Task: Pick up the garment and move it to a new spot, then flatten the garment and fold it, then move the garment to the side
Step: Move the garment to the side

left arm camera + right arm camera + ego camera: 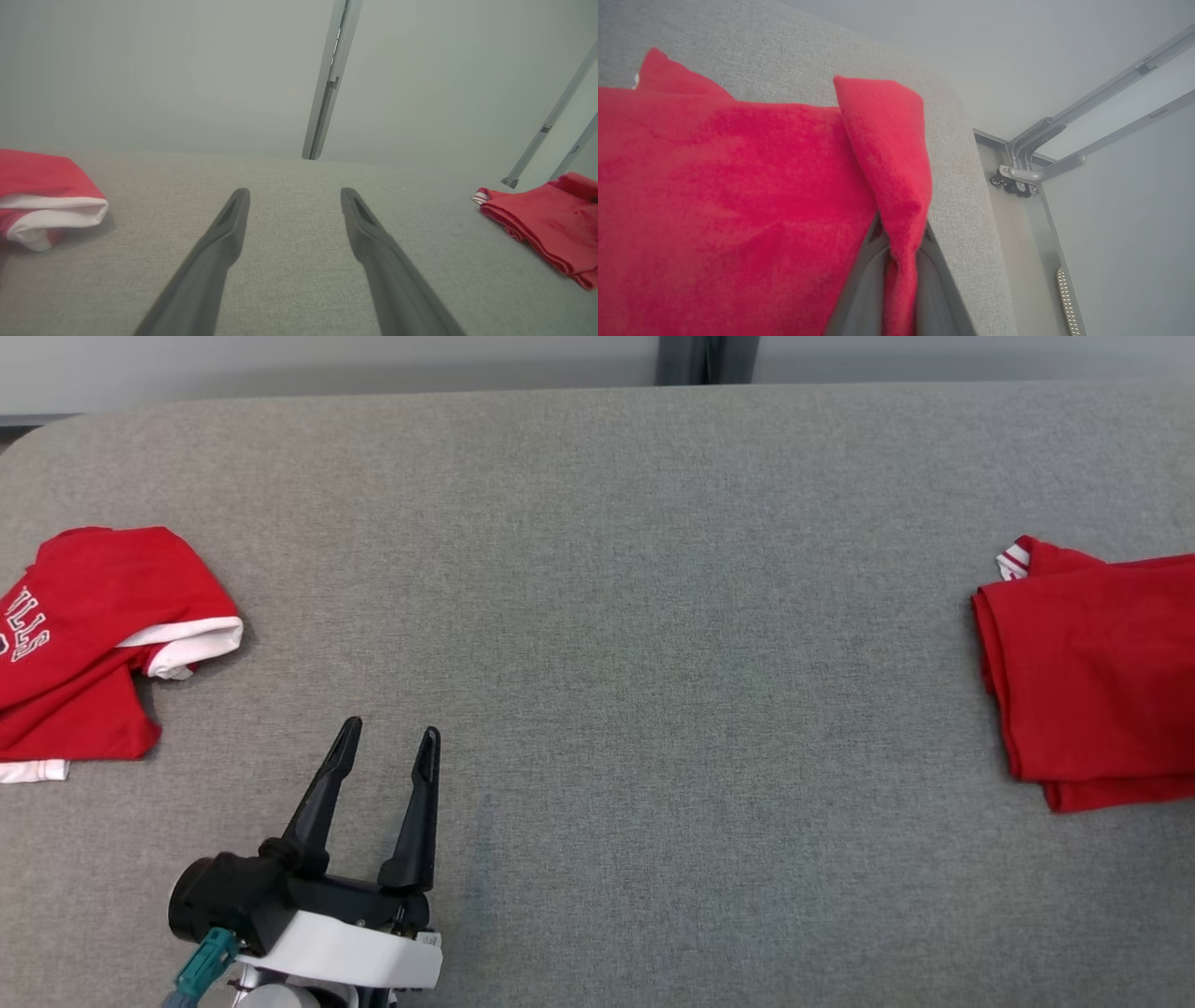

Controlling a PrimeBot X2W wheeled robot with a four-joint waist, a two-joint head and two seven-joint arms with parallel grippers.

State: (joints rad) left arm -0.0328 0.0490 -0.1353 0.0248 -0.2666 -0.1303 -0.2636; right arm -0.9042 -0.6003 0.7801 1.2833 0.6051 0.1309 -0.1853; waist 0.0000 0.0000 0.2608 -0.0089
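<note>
Folded red shirt (1092, 672) lies right; my right gripper (902, 235) pinches its corner, I judge to slide it aside; left gripper (387, 747) spread, empty.

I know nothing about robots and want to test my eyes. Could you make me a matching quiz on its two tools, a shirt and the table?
Things:
1. left tool
2. right tool
3. lettered shirt
4. table

States:
a. grey fabric top
b. shut on the folded shirt
c. open, holding nothing
d. red with white trim, lying at the table's left

Pairs: 1-c; 2-b; 3-d; 4-a
</note>
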